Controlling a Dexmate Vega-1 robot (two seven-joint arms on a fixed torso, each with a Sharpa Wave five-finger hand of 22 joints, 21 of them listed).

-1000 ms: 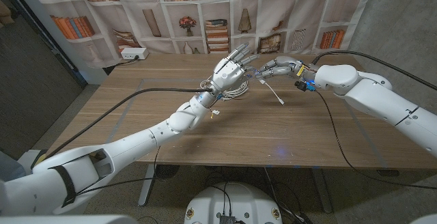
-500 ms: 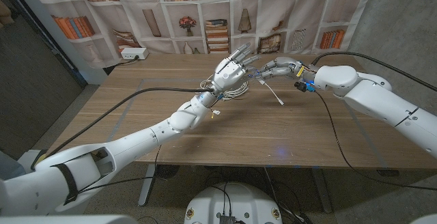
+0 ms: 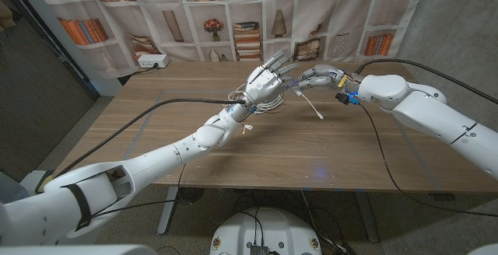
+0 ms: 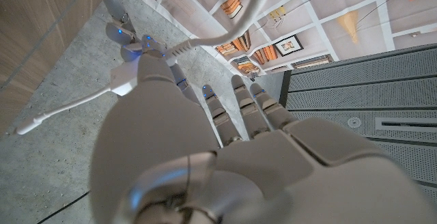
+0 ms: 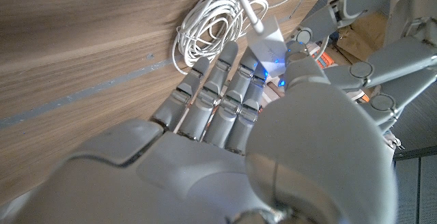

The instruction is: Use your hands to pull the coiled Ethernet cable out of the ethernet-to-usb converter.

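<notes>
**cablemonkey:** So what's each hand doing here? Start at the hands and work out.

**deskbot_fan:** The right hand [image 5: 273, 108] has its fingers curled round the white ethernet-to-usb converter [image 5: 268, 43]. It's gripping the little box from behind, thumb side against it. In the head view that right hand [image 3: 317, 76] hangs over the far middle of the desk [image 3: 311, 150], with the converter's thin USB tail [image 3: 313, 106] dangling down toward the wood.

**cablemonkey:** And the left?

**deskbot_fan:** The left hand [image 3: 264, 84] is just beside it, fingers spread upward, and its wrist view shows the converter [image 4: 128, 79] tucked behind the thumb side with the cable running off it. Whether it's actually pinching the plug, I can't tell; the palm hides that.

**cablemonkey:** Where's the cable itself?

**deskbot_fan:** The coiled Ethernet cable [image 5: 205, 26] lies bundled on the desk right under the hands, one end leading up into the converter. My guess is they've lifted the converter off the wood so one hand braces the box while the other pulls. It looks still plugged in to me.
</notes>
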